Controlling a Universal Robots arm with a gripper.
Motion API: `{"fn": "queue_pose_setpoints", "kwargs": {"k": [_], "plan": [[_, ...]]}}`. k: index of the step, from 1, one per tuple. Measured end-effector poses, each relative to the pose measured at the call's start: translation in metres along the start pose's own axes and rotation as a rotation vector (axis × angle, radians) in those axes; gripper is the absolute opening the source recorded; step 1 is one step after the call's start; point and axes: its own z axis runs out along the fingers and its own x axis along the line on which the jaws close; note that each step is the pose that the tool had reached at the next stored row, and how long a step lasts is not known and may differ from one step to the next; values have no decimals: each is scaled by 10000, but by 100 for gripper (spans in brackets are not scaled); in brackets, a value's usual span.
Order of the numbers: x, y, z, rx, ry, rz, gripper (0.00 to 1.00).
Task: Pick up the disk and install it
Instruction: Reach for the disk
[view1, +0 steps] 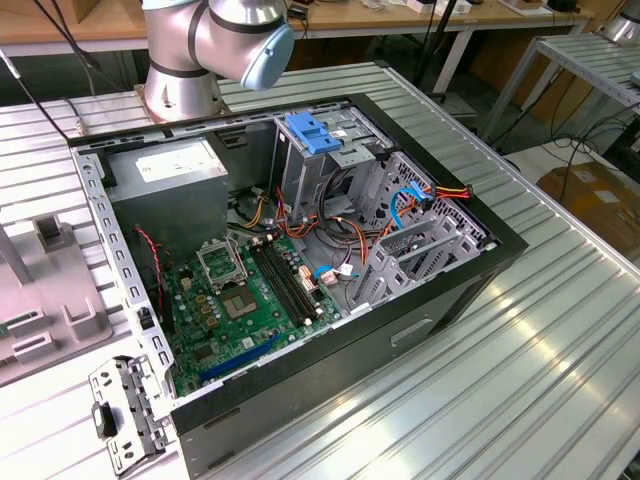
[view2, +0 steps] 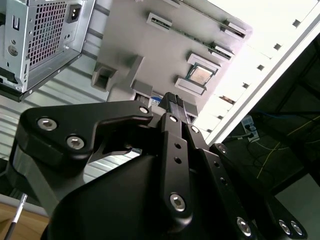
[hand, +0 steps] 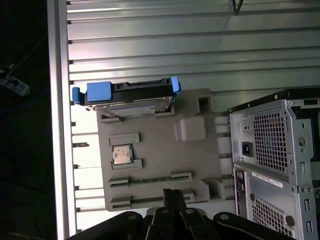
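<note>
In the first wrist view the disk (hand: 127, 95) stands on its long edge in a slot of a grey fixture tray (hand: 155, 135). It is a flat metal drive with light-blue rails at both ends. My gripper (hand: 170, 194) hangs over the tray's opposite edge, well apart from the disk. Its black fingers are shut together with nothing between them. In the second wrist view the gripper (view2: 172, 98) points at the same tray (view2: 135, 45).
An open computer case (view1: 300, 260) lies on the ribbed metal table (view1: 520, 360), with a drive cage topped by a blue bracket (view1: 305, 135) and a grey power supply (view1: 170, 170). The grey tray (view1: 45, 300) is at the exterior view's left. A processor chip (hand: 121, 154) rests in the tray.
</note>
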Motion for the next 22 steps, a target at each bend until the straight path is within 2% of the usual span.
{"fn": "queue_pose_setpoints", "kwargs": {"k": [8, 22], "plan": [[58, 47, 10, 0, 0, 0, 11], [132, 85, 31, 0, 0, 0, 11]]}}
